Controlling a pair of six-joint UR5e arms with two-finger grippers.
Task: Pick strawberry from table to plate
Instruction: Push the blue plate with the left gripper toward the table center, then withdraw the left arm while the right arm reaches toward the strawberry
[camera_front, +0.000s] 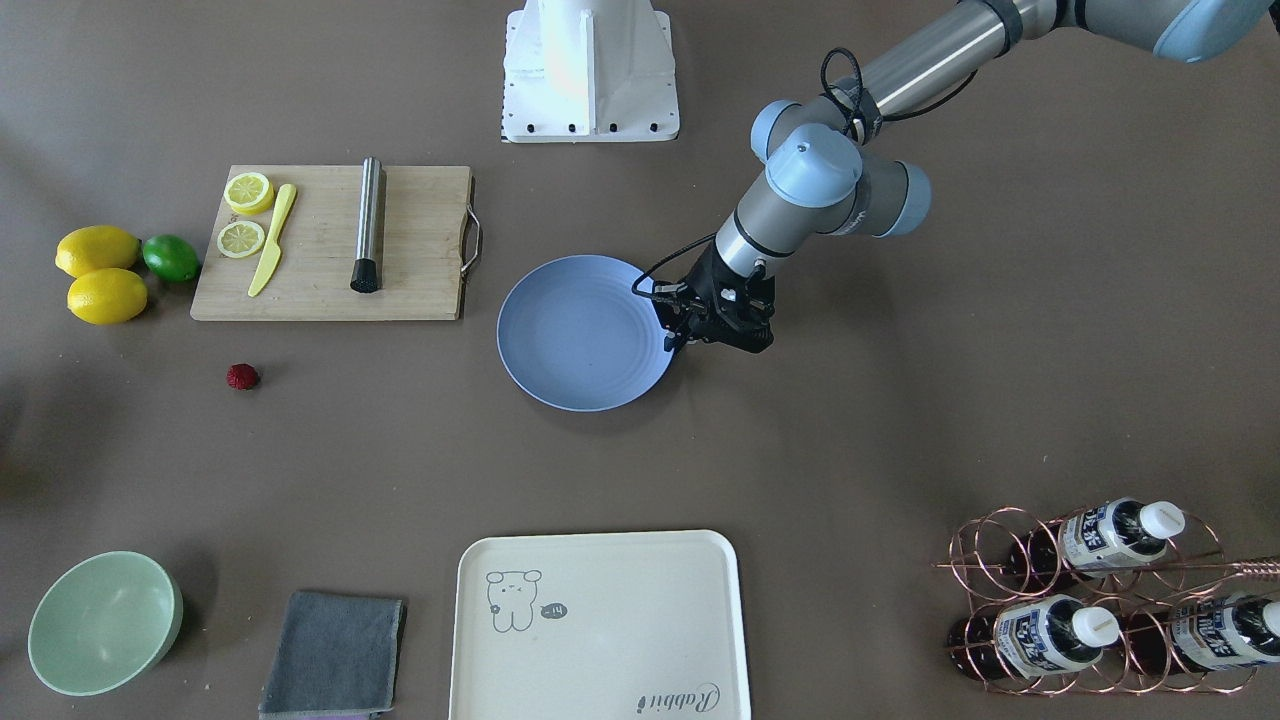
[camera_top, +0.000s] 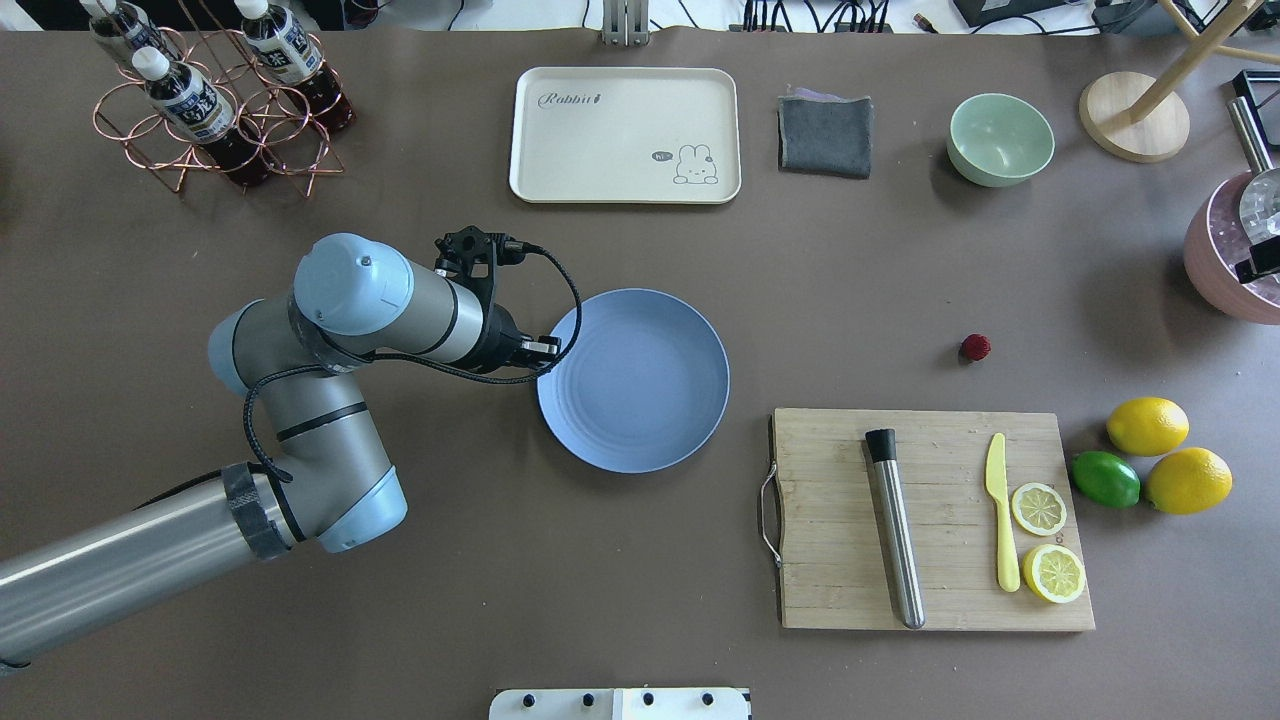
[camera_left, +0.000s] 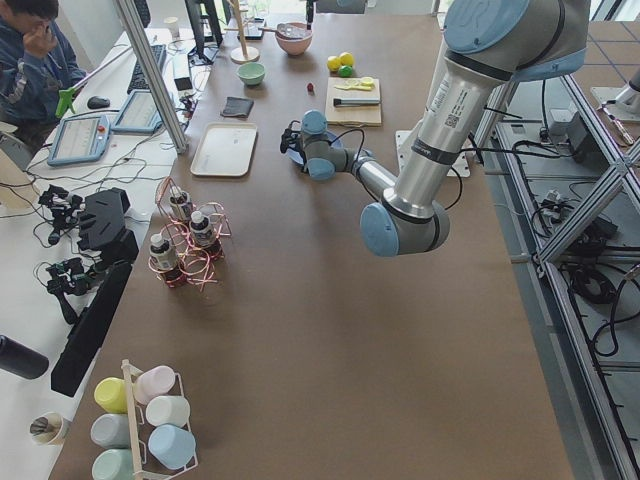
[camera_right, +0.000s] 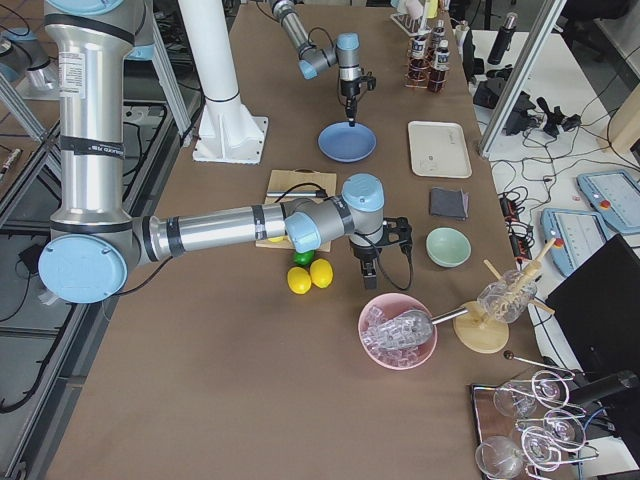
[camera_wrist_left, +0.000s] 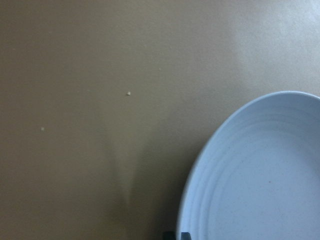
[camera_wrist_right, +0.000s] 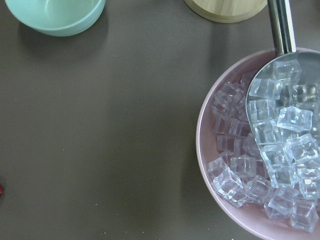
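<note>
The strawberry (camera_front: 242, 376) is a small dark red berry lying alone on the table (camera_front: 900, 420), near the cutting board and far from the plate; it also shows in the overhead view (camera_top: 975, 347). The round light blue plate (camera_top: 633, 380) sits mid-table with nothing on it. My left gripper (camera_top: 548, 347) hangs low at the plate's rim, on the side away from the berry, its fingers close together and holding the rim. My right gripper (camera_right: 363, 278) points down between the mint bowl and the pink ice bowl; whether it is open or shut I cannot tell.
A wooden cutting board (camera_top: 830, 520) carries a steel muddler, a yellow knife and lemon slices. Two lemons and a lime (camera_top: 1105, 478) lie beside it. A cream tray (camera_top: 625, 150), grey cloth (camera_top: 825, 135), mint bowl (camera_top: 1000, 140), bottle rack (camera_top: 215, 110) and pink ice bowl (camera_wrist_right: 260, 150) line the far and right edges.
</note>
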